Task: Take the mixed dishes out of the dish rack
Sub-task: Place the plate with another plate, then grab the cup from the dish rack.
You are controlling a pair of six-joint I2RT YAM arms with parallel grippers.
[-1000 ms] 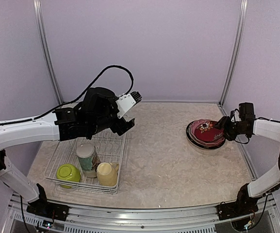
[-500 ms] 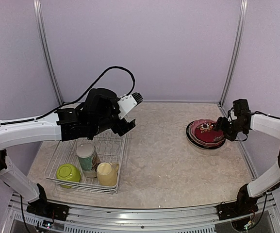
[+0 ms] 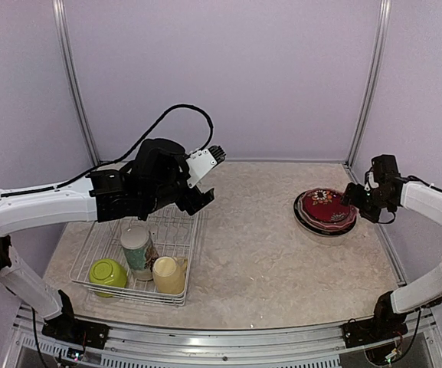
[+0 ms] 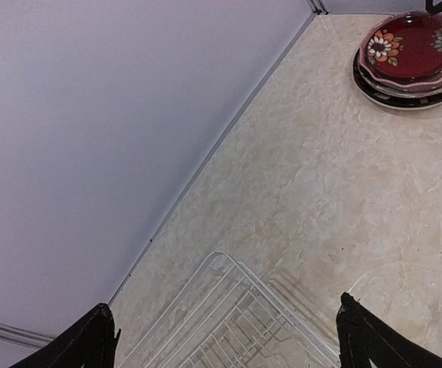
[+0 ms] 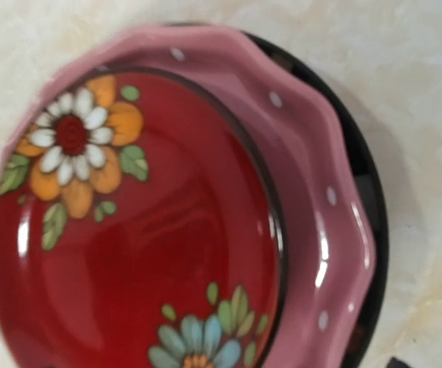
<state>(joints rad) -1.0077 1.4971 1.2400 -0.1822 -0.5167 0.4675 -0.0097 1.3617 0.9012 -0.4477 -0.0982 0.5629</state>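
Where the rack sits at the near left, a bowl, a yellow mug and a floral mug are kept in its near end. Above its far corner the left gripper is spread wide, and nothing is held or touched. Farther right, a red plate is stacked on pink and black ones. The right gripper is seen just beside their rim. It is wide open.

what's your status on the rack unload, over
Left gripper open, empty, over the dish rack. Right gripper at the plate stack edge, open wide. Lime-green bowl, yellow mug, floral mug in rack. Nothing in the way.
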